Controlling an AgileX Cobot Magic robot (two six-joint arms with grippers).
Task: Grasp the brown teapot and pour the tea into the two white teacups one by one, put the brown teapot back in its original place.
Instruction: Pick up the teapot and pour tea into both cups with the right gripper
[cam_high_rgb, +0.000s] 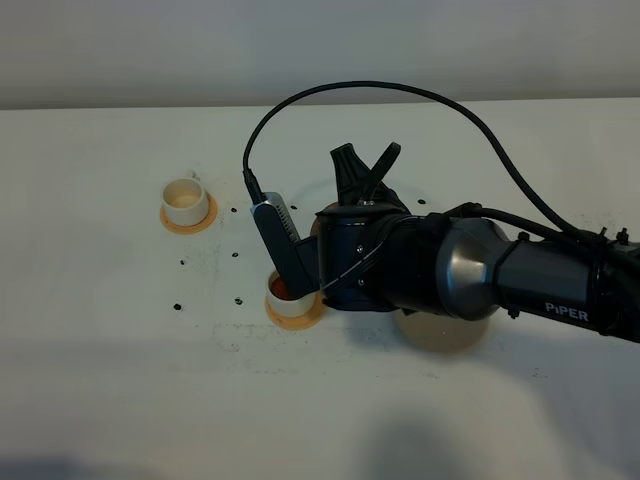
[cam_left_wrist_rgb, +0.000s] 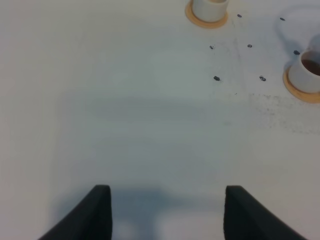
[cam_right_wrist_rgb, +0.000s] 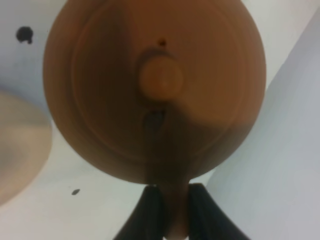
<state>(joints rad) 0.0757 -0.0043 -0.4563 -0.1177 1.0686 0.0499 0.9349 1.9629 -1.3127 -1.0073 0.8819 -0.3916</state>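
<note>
One brown teapot (cam_right_wrist_rgb: 100, 85) is held above the white, black-specked table (cam_high_rgb: 100, 380), its handle pinched narrow in the right gripper (cam_right_wrist_rgb: 170, 200), just beside the nearer teacup (cam_high_rgb: 295, 302). Of the two white cups, that one holds dark tea (cam_left_wrist_rgb: 312, 66). The farther teacup (cam_high_rgb: 187, 200) shows cream inside. One beige coaster (cam_high_rgb: 440, 338) lies under the arm. The left gripper (cam_left_wrist_rgb: 167, 215) gapes wide, holding nothing.

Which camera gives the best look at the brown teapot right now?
The right wrist view. The brown teapot fills it, seen from above, its handle between the fingers of the right gripper. In the exterior high view the arm hides nearly all of it. The left wrist view shows none of it.
</note>
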